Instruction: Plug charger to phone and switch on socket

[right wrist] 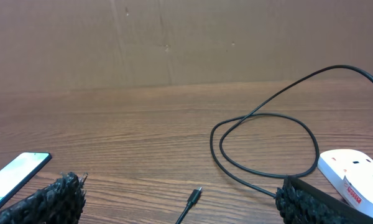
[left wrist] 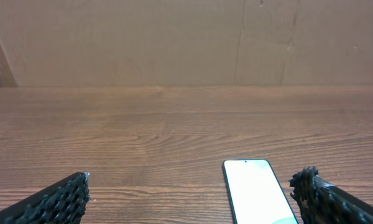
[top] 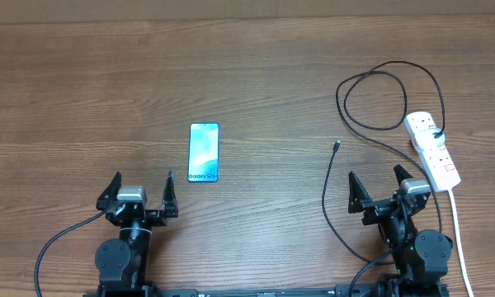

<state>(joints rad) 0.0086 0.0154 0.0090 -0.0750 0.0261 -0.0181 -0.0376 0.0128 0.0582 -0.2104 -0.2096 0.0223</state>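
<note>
The phone (top: 204, 153) lies flat on the wooden table, its light blue screen up, just beyond and to the right of my left gripper (top: 143, 183). In the left wrist view the phone (left wrist: 258, 193) sits near the right finger of the open, empty left gripper (left wrist: 193, 186). The charger's black cable (top: 371, 99) loops from the white socket (top: 433, 150), and its plug tip (top: 337, 145) lies free on the table. My right gripper (top: 375, 177) stands open and empty, with the plug tip (right wrist: 196, 196) just ahead between its fingers and the socket (right wrist: 351, 174) at the right.
A white cord (top: 458, 231) runs from the socket toward the table's front edge, past the right arm. A brown wall (left wrist: 186, 37) rises behind the table's far edge. The phone's corner (right wrist: 15, 174) shows at the left of the right wrist view.
</note>
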